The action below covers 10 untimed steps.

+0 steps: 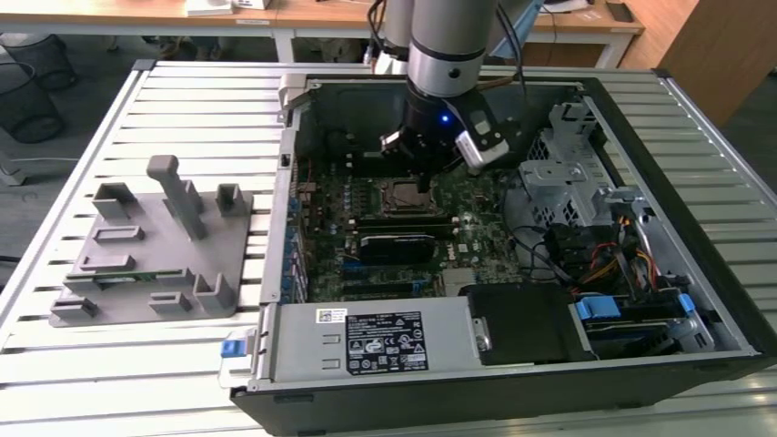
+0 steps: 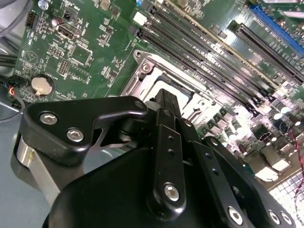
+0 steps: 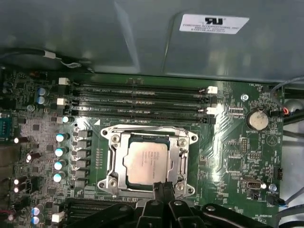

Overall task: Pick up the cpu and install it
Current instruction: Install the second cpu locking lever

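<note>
The cpu (image 3: pixel 146 162) lies flat in the socket frame (image 3: pixel 148 159) on the green board (image 3: pixel 237 156), silver top up, inside the open computer case (image 1: pixel 656 300) that sits toward the far right part of the slatted desk (image 1: pixel 195 100). In the first wrist view it looks square to the frame, with no corner visibly raised, though the near edge is hidden behind the hand (image 3: pixel 164 190). The hand hangs just above the near edge of the socket, fingers drawn close together with nothing between them; whether the tips touch the frame cannot be told. In the exterior view the hand (image 1: pixel 425 187) stands over the socket at the middle of the board. The grey parts stand (image 1: pixel 158 246) rests well apart, at the left side of the desk as that view shows it.

Risks, as judged: any downward push while the chip is slightly off its seat could bend the socket contacts. A sideways drag of the closed fingers could scrape the chip top or catch the frame's edge. The memory slots (image 3: pixel 142 99) lie close by and could be struck.
</note>
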### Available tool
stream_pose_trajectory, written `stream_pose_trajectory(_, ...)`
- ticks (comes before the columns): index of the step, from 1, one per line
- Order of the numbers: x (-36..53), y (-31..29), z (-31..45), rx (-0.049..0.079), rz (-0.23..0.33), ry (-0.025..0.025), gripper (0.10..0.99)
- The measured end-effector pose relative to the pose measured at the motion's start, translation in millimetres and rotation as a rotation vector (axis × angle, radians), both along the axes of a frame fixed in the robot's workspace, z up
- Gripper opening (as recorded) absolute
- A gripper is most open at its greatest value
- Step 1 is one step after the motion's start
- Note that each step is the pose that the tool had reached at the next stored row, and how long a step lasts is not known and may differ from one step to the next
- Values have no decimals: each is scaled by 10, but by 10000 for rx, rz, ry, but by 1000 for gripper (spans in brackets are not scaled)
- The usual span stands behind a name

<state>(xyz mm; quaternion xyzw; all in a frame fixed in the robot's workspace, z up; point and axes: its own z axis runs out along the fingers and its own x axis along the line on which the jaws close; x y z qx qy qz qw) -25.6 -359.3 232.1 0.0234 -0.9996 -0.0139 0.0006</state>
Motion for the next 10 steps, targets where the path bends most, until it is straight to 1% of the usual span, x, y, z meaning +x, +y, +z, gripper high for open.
stream_pose_trajectory(5,0,-96,0,67,1,5,106)
stream_pose_trajectory(7,0,-128,0,87,0,29,106)
stream_pose_trajectory(8,1,-138,0,92,0,59,106)
stream_pose_trajectory(9,2,-146,0,93,0,109,106)
stream_pose_trajectory(10,3,-152,0,96,-1,169,106)
